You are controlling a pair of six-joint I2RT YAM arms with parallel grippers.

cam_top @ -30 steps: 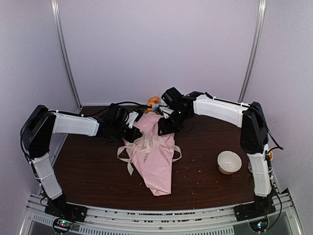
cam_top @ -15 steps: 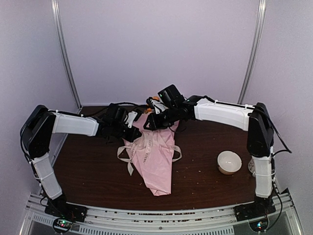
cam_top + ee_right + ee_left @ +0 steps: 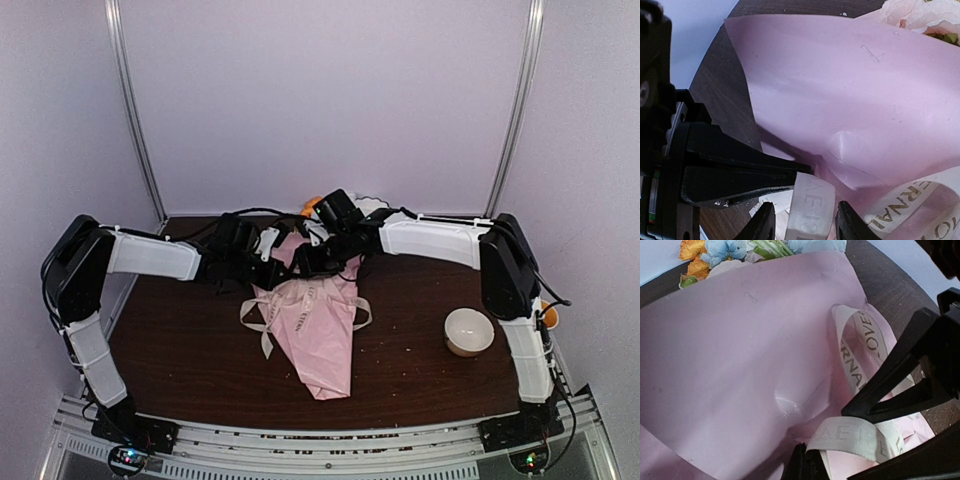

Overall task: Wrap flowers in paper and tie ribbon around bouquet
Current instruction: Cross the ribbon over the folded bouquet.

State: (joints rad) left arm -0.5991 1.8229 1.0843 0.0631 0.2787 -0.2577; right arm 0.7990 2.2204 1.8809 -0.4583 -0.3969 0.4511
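The bouquet lies mid-table, its pink paper (image 3: 322,348) wrapped into a cone around the flowers (image 3: 313,206), whose blooms poke out at the far end (image 3: 715,250). The cream ribbon (image 3: 300,298) is looped round the cone, with loose tails on both sides. My left gripper (image 3: 807,456) is shut on a strand of ribbon (image 3: 852,436) at the cone's upper left (image 3: 268,262). My right gripper (image 3: 805,221) is open right beside it (image 3: 303,262). Its two fingers straddle that same ribbon strand (image 3: 811,202) without pinching it. The stems are hidden inside the paper.
A white bowl (image 3: 468,331) stands on the brown table (image 3: 180,350) at the right, near the right arm's base. A small orange object (image 3: 548,316) shows at the table's right edge. Pale walls close off the back and sides.
The right arm has swung left across the top of the bouquet, bringing its gripper up against the left gripper and around the ribbon strand. The left arm has not moved.
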